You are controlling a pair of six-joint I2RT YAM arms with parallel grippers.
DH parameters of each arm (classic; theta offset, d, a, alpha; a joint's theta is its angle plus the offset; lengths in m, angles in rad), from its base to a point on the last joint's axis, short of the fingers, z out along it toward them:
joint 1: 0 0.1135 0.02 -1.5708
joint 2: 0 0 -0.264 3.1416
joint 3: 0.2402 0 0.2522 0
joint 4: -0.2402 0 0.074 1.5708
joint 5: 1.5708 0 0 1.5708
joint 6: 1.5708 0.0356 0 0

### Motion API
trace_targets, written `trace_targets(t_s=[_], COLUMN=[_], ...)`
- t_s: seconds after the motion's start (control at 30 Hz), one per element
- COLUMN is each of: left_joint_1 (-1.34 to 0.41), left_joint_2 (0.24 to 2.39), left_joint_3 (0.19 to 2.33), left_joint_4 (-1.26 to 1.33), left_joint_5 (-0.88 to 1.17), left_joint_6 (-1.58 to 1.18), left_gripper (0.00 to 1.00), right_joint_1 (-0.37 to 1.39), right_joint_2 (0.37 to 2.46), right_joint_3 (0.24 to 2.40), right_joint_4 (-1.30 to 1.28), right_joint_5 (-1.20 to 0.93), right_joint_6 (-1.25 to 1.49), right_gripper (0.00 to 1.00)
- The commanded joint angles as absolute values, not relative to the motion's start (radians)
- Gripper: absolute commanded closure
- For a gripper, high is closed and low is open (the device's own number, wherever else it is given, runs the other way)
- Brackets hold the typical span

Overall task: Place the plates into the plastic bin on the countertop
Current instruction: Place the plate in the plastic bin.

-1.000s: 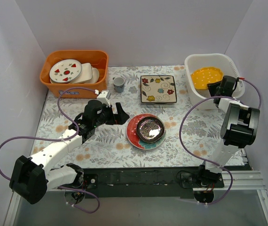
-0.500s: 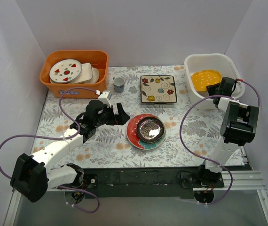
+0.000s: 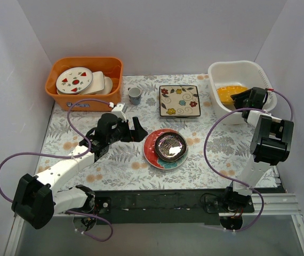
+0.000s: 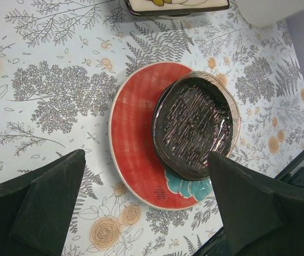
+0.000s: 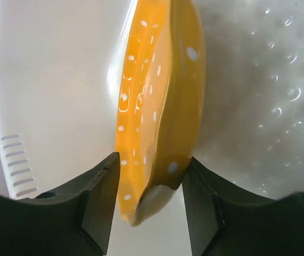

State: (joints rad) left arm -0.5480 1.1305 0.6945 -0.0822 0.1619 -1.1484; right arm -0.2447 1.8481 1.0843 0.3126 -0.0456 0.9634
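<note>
Releasing the yellow scalloped round plate (image 5: 157, 106), your right gripper (image 5: 149, 166) had both fingers opening around the edge. The plate was steeply tilted inside the white slotted plastic bin (image 3: 237, 65) at 2 o'clock on the fern-print countertop (image 3: 114, 160). An edge pinch made sense: a flat plate gives no other hold. Tilting let it slide in against the bin wall. It looked just released, so this step was almost done, I'd judge.

Your left gripper (image 3: 137, 130) had its jaws spread wide and empty. It hovered at 9 o'clock of the red-and-teal round plate (image 4: 133, 128), apart from it. The dark round glossy plate (image 4: 194, 128) sat on that plate, offset toward 3 o'clock. Probably you staged the left arm there for the next pick.

The cream square floral plate (image 3: 179, 101) lay flat at 12 o'clock, untouched. The orange plastic bin (image 3: 85, 60) at 10 o'clock held white round plates with red and green marks (image 3: 74, 80).
</note>
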Motion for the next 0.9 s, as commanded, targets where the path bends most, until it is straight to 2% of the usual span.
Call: trace_targets(t_s=[0.0,0.4,0.77,0.87], left_joint_1=[-0.555,-0.558,-0.56,-0.56], left_joint_2=[1.12,1.117,1.106,1.106], left_joint_3=[0.686,0.684,0.681,0.683], left_joint_4=[-0.078,-0.077,-0.077,-0.078], left_joint_5=[0.164,0.163,0.164,0.163], left_joint_6=[-1.138,-1.14,-1.138,-1.138], left_gripper=[0.02,0.02,0.02,0.02], right_joint_1=[-0.242,-0.233,-0.232,-0.232], right_joint_2=[1.793,1.677,1.599,1.577], right_joint_3=[1.137,1.123,1.089,1.072], right_joint_4=[0.362,0.255,0.189,0.184], right_joint_5=[-0.081,-0.029,0.026,0.035], right_joint_6=[0.94,0.842,0.775,0.762], right_gripper=[0.41,0.23,0.11,0.11])
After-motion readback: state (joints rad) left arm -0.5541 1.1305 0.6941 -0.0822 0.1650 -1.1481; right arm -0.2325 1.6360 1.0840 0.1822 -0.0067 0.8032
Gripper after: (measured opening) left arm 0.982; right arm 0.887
